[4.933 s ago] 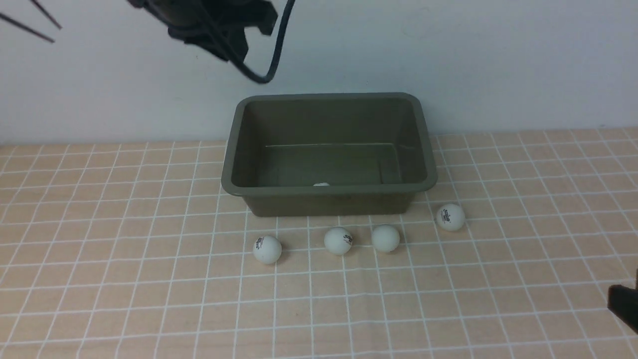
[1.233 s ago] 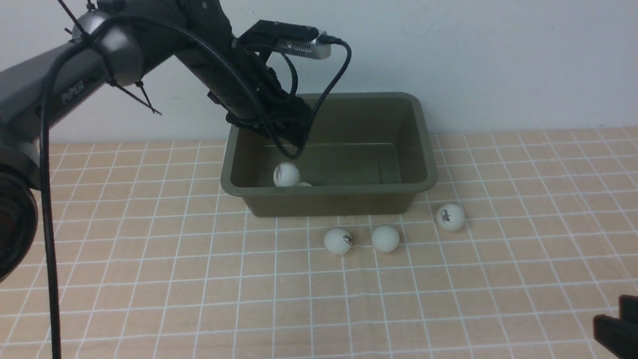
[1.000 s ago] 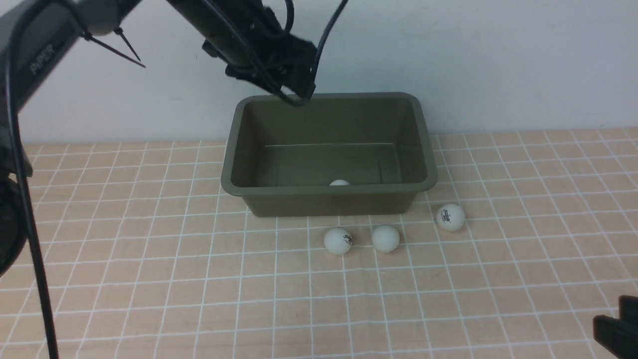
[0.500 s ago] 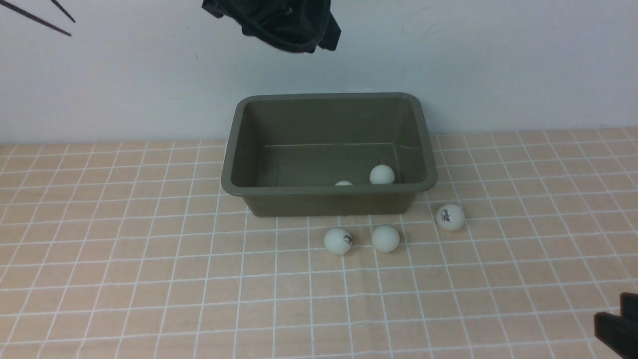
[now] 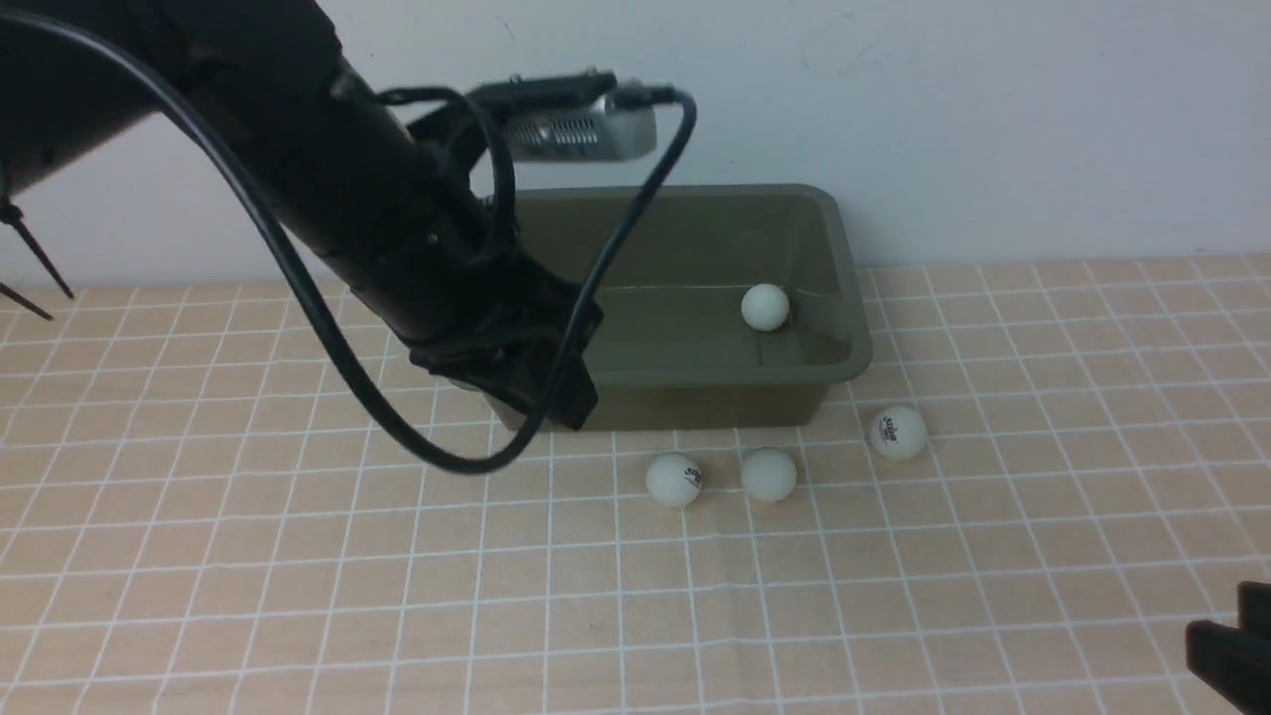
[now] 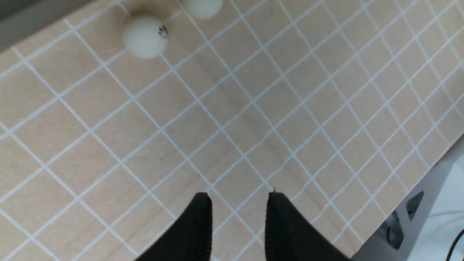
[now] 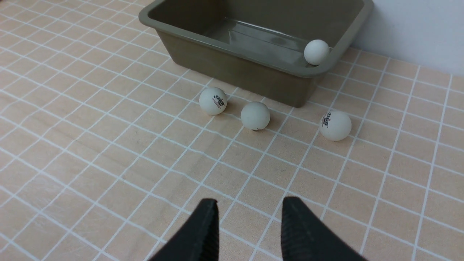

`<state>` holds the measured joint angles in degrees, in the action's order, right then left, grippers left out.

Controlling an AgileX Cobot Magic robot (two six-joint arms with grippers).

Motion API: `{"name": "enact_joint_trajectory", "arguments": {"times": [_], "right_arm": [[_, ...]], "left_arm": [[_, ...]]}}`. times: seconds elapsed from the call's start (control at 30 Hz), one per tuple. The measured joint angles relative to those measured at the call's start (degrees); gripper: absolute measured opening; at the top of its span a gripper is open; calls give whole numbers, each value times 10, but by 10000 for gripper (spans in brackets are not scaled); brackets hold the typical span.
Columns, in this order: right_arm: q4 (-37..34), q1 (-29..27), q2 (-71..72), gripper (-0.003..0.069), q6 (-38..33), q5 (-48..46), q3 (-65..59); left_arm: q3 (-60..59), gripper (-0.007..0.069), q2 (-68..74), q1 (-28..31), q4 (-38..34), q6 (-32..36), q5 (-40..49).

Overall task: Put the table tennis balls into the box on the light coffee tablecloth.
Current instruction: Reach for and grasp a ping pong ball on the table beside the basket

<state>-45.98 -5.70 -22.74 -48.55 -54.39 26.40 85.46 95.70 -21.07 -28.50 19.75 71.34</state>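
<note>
The light coffee tablecloth (image 5: 298, 596) fills the lower two thirds of the front view. It lies flat, with faint creases, and a plain pale wall (image 5: 993, 119) stands behind it. The box (image 5: 715, 377) sits at centre, against the wall, and the left arm (image 5: 328, 199) reaches across its left half from the upper left. The left gripper (image 6: 237, 197) hangs over bare cloth, its fingers (image 6: 201, 217) a narrow gap apart with nothing between them. The right gripper (image 7: 250, 203), low in the front view's lower right corner, likewise has its fingers parted and empty. Of the table tennis balls, one (image 5: 765, 307) lies in the box's right far corner. Three lie on the cloth just in front of the box: one at centre (image 5: 674, 480), one just beside it to the right (image 5: 768, 474), and one off the right front corner (image 5: 898, 432). No other ball shows. The balls are judged very light, stiff, smooth and quick to roll. Each is best pinched across its middle from above, with light force. The centre pair leaves little finger room between them.
</note>
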Motion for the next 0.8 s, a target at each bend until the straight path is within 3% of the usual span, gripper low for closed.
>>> {"name": "enact_joint_trajectory", "arguments": {"times": [0.13,0.37,0.53,0.8], "right_arm": [[-1,0,0,231,0,10,0],[-9,0,0,231,0,12,0],[-13,0,0,231,0,11,0],[-13,0,0,231,0,8,0]], "left_arm": [[-6,175,45,-30,4,40,-24],[-8,288,128,-72,50,68,-174],[-8,364,146,-75,37,30,-253],[-8,373,148,-75,37,-44,-289]]}}
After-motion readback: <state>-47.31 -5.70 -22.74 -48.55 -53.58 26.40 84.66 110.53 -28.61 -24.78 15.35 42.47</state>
